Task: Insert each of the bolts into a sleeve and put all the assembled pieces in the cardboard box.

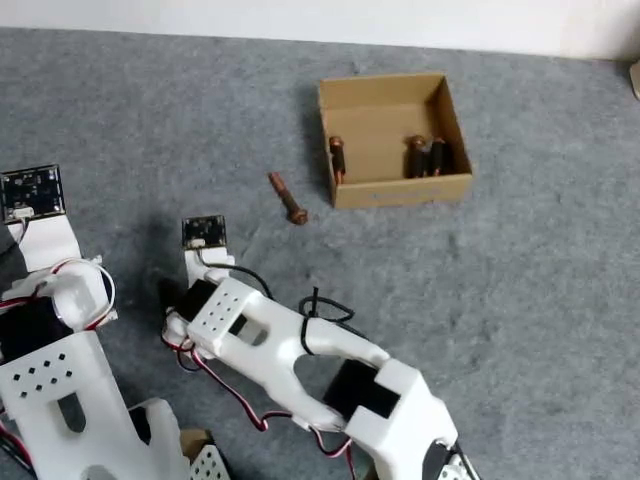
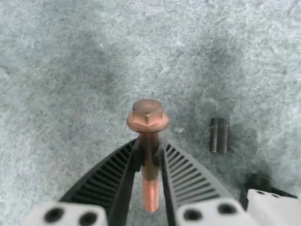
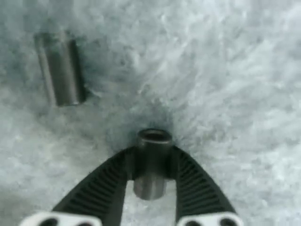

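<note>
Bolt (image 2: 147, 117) gripped in left claw (image 2: 149, 149), sleeve (image 3: 153, 141) in right claw (image 3: 153, 157), unjoined; three assembled pieces (image 1: 337, 158) in the cardboard box (image 1: 400, 191); loose bolt (image 1: 288, 198) and spare sleeve (image 2: 219, 135) on the surface (image 1: 520, 300).

Grey felt mat (image 1: 520, 300) is lying flat across the work area. White wall (image 1: 300, 15) is running along its far edge. Pale object (image 1: 636, 80) is poking in at the right edge, unidentifiable.

Copper-coloured bolt (image 2: 148, 120), dark grey sleeve (image 3: 151, 155), plain brown cardboard box (image 1: 400, 190), mottled grey felt table (image 1: 550, 300).
</note>
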